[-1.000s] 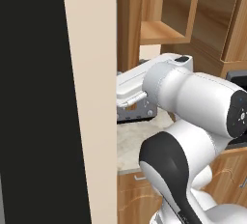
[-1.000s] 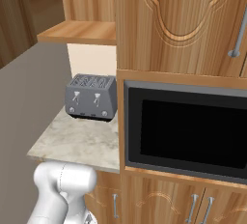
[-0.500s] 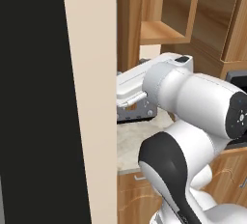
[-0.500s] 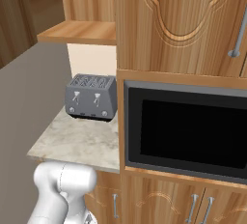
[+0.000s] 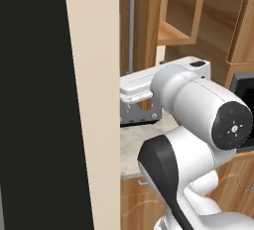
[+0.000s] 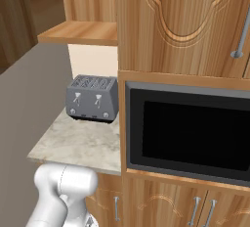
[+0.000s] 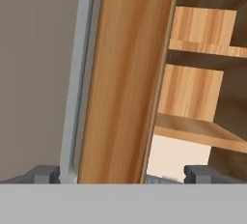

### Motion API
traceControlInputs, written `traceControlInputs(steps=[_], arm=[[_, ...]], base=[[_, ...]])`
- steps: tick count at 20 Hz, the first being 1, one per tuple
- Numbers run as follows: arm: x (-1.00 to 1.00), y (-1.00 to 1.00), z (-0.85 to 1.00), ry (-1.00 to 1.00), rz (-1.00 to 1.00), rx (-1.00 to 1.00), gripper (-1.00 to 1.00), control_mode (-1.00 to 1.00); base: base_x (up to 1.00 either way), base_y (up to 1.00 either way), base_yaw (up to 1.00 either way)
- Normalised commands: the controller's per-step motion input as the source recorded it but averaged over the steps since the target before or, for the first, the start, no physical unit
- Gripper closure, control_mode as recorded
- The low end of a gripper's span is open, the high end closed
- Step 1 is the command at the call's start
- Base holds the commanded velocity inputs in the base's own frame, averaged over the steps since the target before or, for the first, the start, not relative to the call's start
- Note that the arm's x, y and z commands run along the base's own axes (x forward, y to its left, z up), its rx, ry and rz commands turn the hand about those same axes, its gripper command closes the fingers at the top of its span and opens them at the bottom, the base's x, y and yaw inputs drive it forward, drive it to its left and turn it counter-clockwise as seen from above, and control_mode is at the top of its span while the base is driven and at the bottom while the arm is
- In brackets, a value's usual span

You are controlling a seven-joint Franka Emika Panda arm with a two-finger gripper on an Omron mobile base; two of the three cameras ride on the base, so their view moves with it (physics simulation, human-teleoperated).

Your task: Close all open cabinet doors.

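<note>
The arm and the open door have shifted a little across the last second; the toaster sits where it was in both base views.

Left base view: the white arm (image 5: 198,105) rises from the lower right, its big elbow joint folded in front of the counter (image 5: 136,147), its forearm reaching left toward a brown open cabinet door (image 5: 144,21) seen edge-on, with a silver bar handle (image 5: 133,23) running down it. Behind that door an open cabinet (image 5: 208,11) shows bare wooden shelves.

Right base view: a grey 4-slot toaster (image 6: 93,98) stands on the marble counter beside the black microwave (image 6: 188,133). Above the microwave a closed cabinet door (image 6: 185,23) shows its carved arch.

Hand view: the gripper (image 7: 123,175) has its 2 dark tips spread wide, 1 on either side of the open door's edge and handle; whether they touch it I cannot tell. Empty shelves lie to the right.
</note>
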Motion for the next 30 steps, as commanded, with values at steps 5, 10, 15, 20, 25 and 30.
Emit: traceControlInputs(steps=[5, 10, 15, 20, 25, 30], arm=[[0.94, -0.23, -0.11, 0.00, -0.15, -0.02, -1.00, -1.00], [0.85, -0.39, -0.16, 0.00, -0.13, -0.01, -1.00, -1.00], [0.73, -0.55, -0.06, 0.00, -0.11, 0.00, -1.00, -1.00], [0.67, -0.55, -0.02, 0.00, -0.07, 0.00, -1.00, -1.00], [0.66, -0.61, 0.00, 0.00, 0.00, 0.00, -1.00, -1.00], [0.68, -0.49, 0.00, 0.00, 0.00, 0.00, -1.00, -1.00]], base=[[0.00, 0.00, 0.00], [0.00, 0.00, 0.00], [0.00, 0.00, 0.00], [0.00, 0.00, 0.00], [0.00, 0.00, 0.00], [0.00, 0.00, 0.00]])
